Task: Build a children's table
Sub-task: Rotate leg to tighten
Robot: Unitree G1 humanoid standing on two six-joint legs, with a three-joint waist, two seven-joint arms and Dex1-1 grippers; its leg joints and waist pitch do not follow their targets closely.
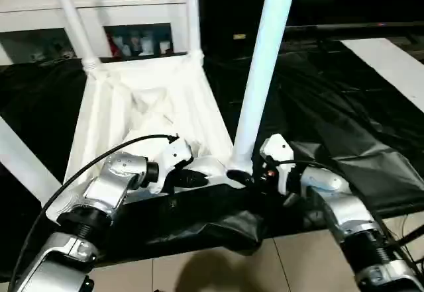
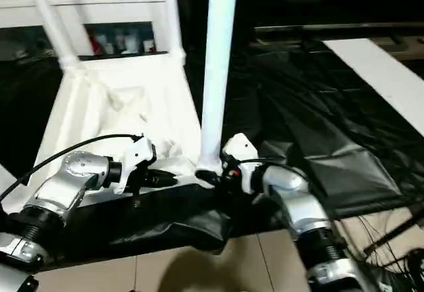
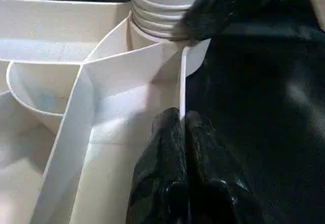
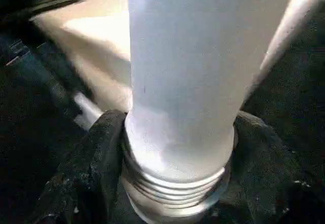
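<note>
- Lying upside down on a black sheet, the tabletop is seen with its ribbed underside facing up; a white cabinet stands behind it.
- Three legs are seen upright in corner sockets: two at the far corners, far-left leg and far-right leg, and the near leg at the near right corner.
- A fourth white tube is noted at the left edge, standing in the tabletop's near left corner.
- The near leg's threaded base is gripped by the right gripper, one black finger on each side just above the socket.
- The left gripper is placed at the near rim of the tabletop, beside that socket; its fingers are pressed together on the thin rim wall.
</note>
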